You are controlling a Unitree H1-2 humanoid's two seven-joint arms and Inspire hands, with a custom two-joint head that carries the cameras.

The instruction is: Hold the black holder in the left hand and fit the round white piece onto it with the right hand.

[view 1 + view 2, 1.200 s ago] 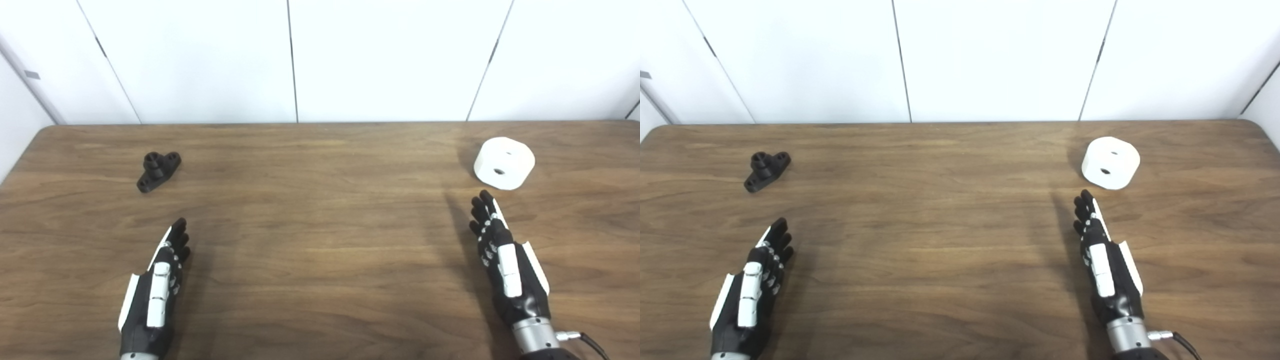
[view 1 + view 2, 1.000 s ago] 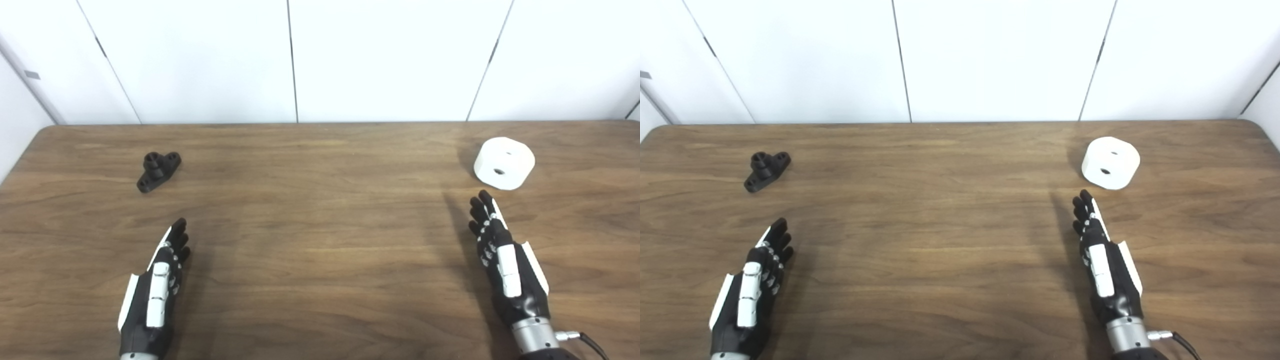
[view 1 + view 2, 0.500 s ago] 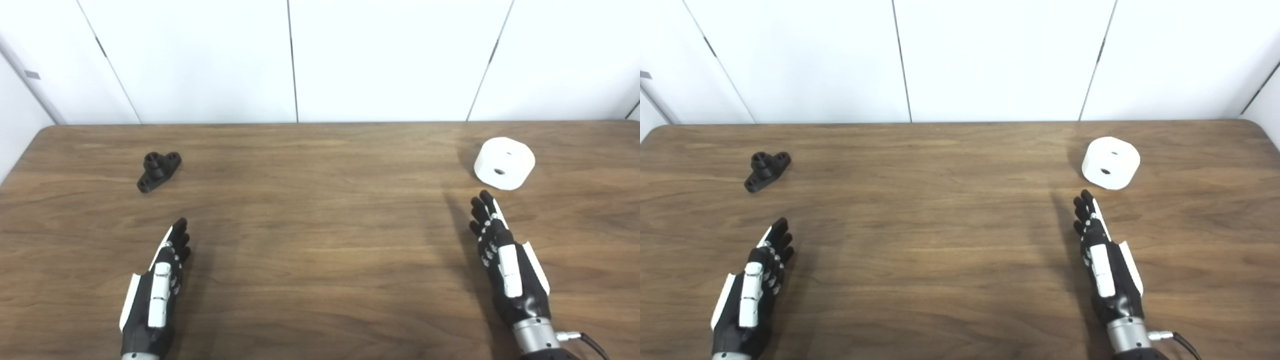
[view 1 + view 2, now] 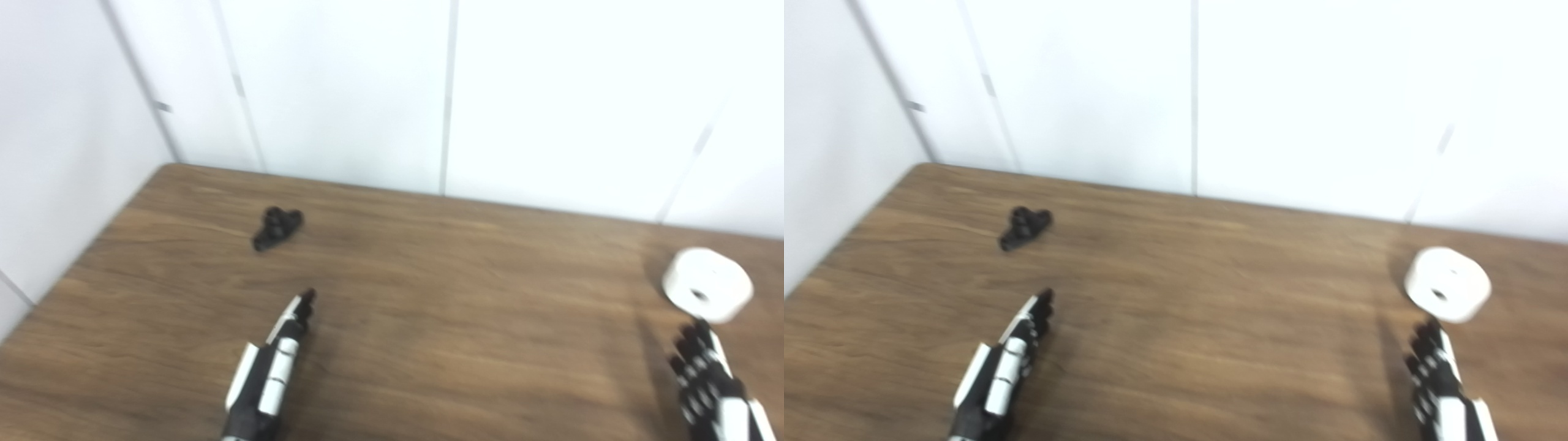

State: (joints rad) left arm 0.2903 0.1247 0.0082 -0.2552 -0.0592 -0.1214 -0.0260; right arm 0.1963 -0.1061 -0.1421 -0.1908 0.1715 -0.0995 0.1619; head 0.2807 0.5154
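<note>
The black holder [image 4: 277, 227] lies on the wooden table [image 4: 465, 269] at the far left, also seen in the right eye view [image 4: 1024, 227]. The round white piece [image 4: 707, 292] with a hole in its face sits at the right, also in the right eye view [image 4: 1448, 291]. My left hand [image 4: 268, 371] is open and empty, fingers straight, a hand's length nearer than the holder. My right hand [image 4: 713, 386] is open and empty, its fingertips just short of the white piece. Both views are blurred.
White wall panels [image 4: 441, 92] stand behind the table's far edge. A white side wall [image 4: 55, 153] runs along the table's left edge. Bare wood lies between the two hands.
The whole picture has shifted: the camera has turned left and tilted, so everything sits further right and lower. The holder, the white piece and both hands keep their places on the table.
</note>
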